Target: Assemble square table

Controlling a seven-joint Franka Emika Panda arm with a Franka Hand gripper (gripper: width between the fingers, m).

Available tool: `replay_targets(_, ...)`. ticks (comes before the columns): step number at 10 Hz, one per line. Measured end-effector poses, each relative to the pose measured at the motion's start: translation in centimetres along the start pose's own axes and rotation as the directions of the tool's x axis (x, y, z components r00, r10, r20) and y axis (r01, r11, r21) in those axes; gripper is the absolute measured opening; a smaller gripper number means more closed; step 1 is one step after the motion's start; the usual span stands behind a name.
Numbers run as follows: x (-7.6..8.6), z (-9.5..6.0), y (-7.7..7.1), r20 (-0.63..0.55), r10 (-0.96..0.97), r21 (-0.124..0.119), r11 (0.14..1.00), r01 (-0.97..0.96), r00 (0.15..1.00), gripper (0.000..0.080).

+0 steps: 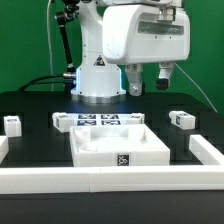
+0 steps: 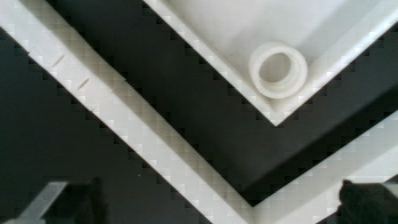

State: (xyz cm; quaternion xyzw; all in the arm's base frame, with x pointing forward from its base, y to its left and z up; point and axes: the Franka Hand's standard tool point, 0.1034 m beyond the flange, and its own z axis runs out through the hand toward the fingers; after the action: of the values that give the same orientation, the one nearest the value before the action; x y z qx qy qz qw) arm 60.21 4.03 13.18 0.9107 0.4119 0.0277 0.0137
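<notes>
The work seems at an early step: the tabletop (image 1: 120, 148) lies bare on the desk (image 1: 35, 105), at the middle of the edge along the bar (image 1: 110, 181), a leg (image 1: 181, 118) loose nearby, so next the tool (image 1: 149, 86), spread wide and empty above, must descend and grasp a part.

No text legible; the tabletop (image 1: 95, 150) carries a tag (image 1: 122, 158), apparently just a pattern.

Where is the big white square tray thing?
In the exterior view, the large white plastic square tabletop lies mid-table, right in front of the marker board and behind the long white front border bar.
</notes>
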Motion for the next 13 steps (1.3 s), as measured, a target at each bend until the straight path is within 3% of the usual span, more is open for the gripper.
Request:
replay_targets(1, 0.4, -0.1, 0.3, -0.022, 0.003, -0.019, 1.000, -0.003, 1.000, 0.0649)
replay_targets(6, 0.3, -0.1, 0.3, -0.019, -0.018, -0.020, 1.000, 0.018, 1.000, 0.0649)
replay_targets(9, -0.8, 0.9, -0.9, 0.012, -0.209, -0.003, 0.978, 0.209, 0.978, 0.0649)
replay_targets(13, -1.3, 1.1, -0.6, 0.015, -0.403, 0.004, 0.915, 0.403, 0.915, 0.0649)
